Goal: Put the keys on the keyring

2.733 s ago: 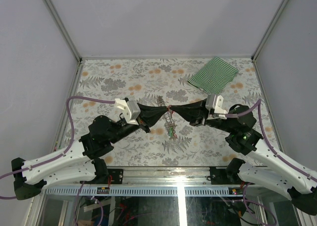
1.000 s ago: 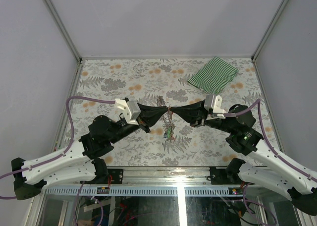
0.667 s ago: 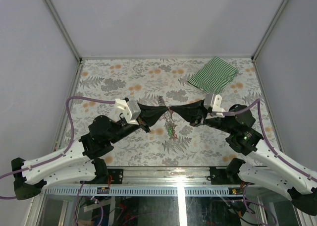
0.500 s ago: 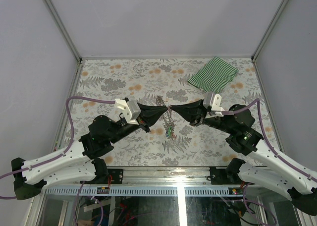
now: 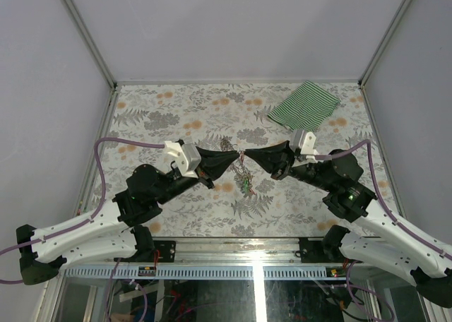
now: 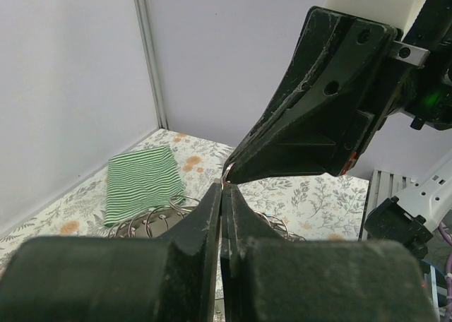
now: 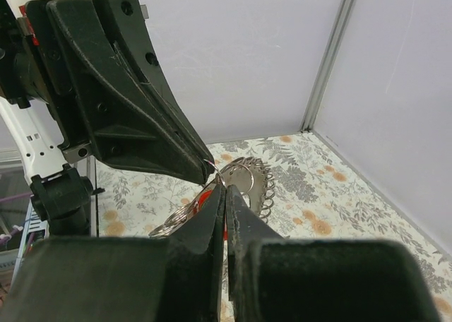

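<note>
The left gripper [image 5: 235, 160] and right gripper [image 5: 248, 154] meet tip to tip, jaws pinched shut, above the grey coiled metal keyring [image 7: 248, 175] and tiny coloured-tagged keys [image 5: 244, 186].

Black, silver and a flowered table on my feed.
I see the left gripper [image 5: 236, 157] and right gripper [image 5: 248, 154] both matt black, the keyring [image 7: 244, 177] silver-grey, and the keys [image 5: 244, 187] tagged red and green. The table [image 5: 176, 117] is printed with grey-green leaves and orange blooms. At one o'clock lies a green-and-white striped cloth [image 5: 304, 104].
</note>
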